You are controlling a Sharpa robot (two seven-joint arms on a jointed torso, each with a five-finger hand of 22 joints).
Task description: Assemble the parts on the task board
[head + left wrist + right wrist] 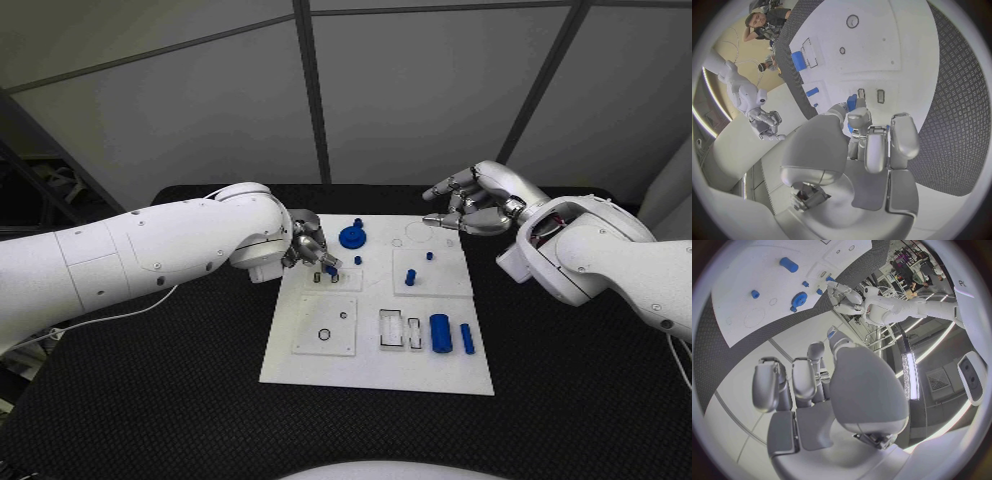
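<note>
On the black surface we see the task board; our left hand pinches a blue part, right hand fingers curled, holding nothing.

Head camera looks down; both wrist cameras share the task board.

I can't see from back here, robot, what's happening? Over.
Left hand holds a small blue part at the white board. Right hand curled, holding nothing, above the board's far corner. Nothing in the way.
</note>
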